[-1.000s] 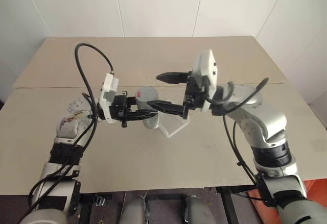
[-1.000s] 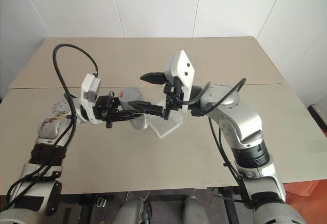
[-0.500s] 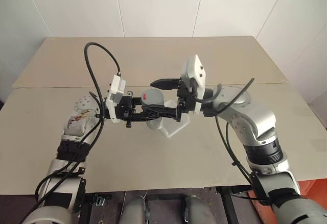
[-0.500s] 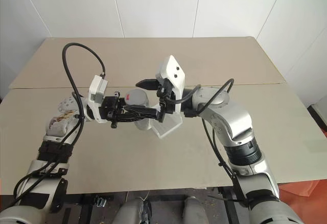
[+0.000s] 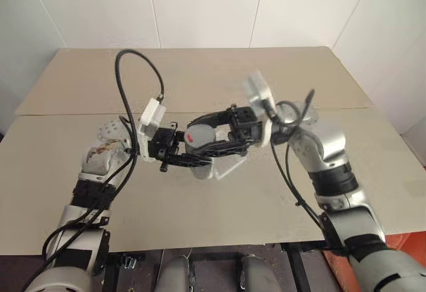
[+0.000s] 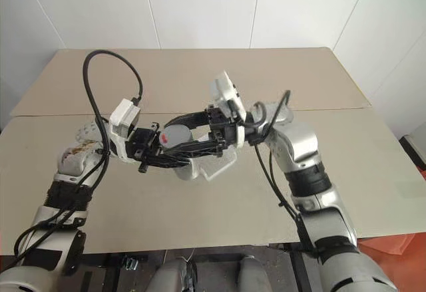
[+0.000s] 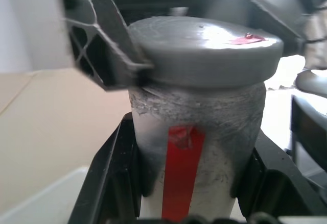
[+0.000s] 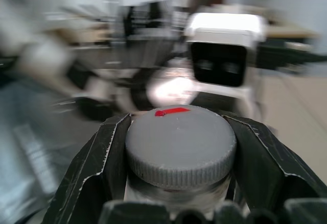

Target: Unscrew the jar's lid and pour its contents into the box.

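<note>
Grey and ridged at its rim, the round screw lid [image 8: 180, 142] carries a small red mark on its flat top and sits on the small clear cylindrical jar [image 7: 196, 147], which has a red strip of label running down its side; no lettering can be read on either. The left gripper [image 5: 200, 159] has its two black fingers closed against the jar's body, holding it upright above the beige table [image 5: 200, 219]. The right gripper [image 8: 179, 147] reaches in from the other side and its fingers [image 8: 99, 157] are clamped on the lid's rim. Just below and beside the jar, the small square translucent white plastic box [image 5: 229, 165] rests on the table. The jar's contents cannot be made out through its scuffed wall.
</note>
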`<state>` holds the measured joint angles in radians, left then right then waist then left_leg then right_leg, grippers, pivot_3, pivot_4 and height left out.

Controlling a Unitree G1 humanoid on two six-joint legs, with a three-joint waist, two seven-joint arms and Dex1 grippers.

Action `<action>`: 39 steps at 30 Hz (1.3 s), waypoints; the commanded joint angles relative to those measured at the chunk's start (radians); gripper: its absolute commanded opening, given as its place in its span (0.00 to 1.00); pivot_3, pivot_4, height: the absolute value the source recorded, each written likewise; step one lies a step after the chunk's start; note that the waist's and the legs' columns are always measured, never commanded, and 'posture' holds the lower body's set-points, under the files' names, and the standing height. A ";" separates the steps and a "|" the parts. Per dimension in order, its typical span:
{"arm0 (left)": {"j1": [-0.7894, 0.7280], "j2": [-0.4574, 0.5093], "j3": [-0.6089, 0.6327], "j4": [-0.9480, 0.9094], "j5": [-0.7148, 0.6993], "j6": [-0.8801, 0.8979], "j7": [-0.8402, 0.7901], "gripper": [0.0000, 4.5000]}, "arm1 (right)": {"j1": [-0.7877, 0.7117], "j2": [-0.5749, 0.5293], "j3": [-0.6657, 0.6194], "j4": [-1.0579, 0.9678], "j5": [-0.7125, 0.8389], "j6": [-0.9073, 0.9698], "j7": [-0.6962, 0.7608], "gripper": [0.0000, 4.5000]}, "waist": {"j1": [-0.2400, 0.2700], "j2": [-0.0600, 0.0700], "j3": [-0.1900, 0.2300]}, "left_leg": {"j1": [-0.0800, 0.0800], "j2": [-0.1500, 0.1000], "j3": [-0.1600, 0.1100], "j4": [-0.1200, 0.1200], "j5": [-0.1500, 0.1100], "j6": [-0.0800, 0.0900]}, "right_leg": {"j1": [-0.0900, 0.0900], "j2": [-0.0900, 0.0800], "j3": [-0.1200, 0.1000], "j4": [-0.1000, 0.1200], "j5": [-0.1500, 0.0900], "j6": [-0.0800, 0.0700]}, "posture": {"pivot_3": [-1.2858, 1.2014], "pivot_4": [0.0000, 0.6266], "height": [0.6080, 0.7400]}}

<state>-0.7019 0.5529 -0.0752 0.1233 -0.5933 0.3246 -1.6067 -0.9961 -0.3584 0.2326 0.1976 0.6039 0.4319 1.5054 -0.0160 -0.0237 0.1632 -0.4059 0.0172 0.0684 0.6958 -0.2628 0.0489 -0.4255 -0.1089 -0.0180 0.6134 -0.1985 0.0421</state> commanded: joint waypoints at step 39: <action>-0.010 -0.045 0.066 0.095 0.069 -0.085 0.135 0.43 | 0.210 0.051 -0.039 -0.625 -0.179 0.333 -0.924 0.99 | 0.004 0.000 0.000 | -0.002 -0.001 -0.001 0.001 0.001 -0.001 | -0.002 -0.001 -0.002 0.001 0.000 0.000 | 0.52 0.24 1.00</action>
<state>-0.6921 0.5060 -0.0170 0.2371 -0.5120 0.2440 -1.4645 -0.7649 -0.3086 0.2004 -0.4199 0.4351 0.7665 0.5981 -0.0123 -0.0235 0.1633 -0.4080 0.0163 0.0670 0.6963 -0.2623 0.0482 -0.4272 -0.1100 -0.0194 0.6148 -0.1982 0.0421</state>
